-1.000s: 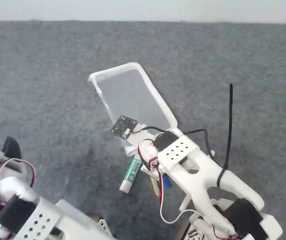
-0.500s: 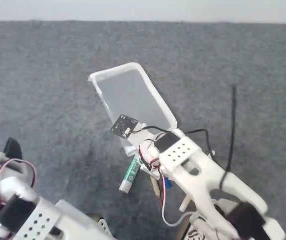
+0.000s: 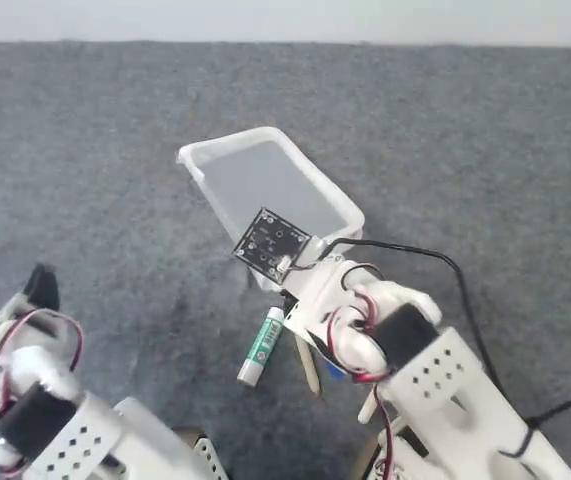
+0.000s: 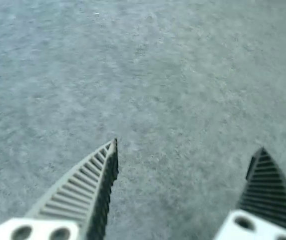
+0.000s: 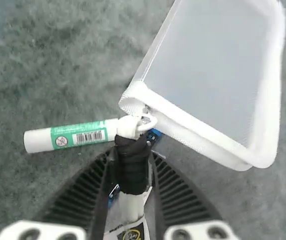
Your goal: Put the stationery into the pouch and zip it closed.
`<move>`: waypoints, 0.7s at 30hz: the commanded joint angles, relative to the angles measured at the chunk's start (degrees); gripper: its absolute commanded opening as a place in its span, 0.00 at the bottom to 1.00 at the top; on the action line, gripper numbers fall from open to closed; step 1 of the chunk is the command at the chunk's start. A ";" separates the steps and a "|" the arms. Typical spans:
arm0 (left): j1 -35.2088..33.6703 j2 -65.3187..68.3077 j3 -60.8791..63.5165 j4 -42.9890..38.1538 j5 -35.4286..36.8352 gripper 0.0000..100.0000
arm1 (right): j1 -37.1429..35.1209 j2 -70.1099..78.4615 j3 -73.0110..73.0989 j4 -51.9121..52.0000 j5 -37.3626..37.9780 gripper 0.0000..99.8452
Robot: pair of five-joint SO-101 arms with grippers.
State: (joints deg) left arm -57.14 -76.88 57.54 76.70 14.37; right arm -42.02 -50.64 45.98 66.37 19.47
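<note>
Pouch [image 3: 265, 185], translucent white, lies on the grey mat [image 4: 132, 60] with one corner lifted. At the pouch corner nearest the arms, the right gripper [image 5: 131, 155] is clamped on a black strap [image 5: 131, 167], whose white loop meets that corner. A green-labelled marker [image 5: 72, 134] lies on the mat just beside that corner. The left gripper [image 4: 187, 146] hangs over bare mat, fingers spread wide.

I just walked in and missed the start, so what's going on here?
The right gripper is shut on a strap at a corner of the pouch. A green-labelled marker lies on the carpet beside the pouch. The left gripper hangs open over the carpet.
</note>
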 commanded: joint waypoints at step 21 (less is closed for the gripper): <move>51.78 -0.35 -10.51 3.25 -4.57 0.40 | 3.30 -4.35 -8.79 -10.24 -4.13 0.01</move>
State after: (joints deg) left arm -10.11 -77.32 49.89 79.34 11.47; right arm -39.65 -52.66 40.97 57.41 15.96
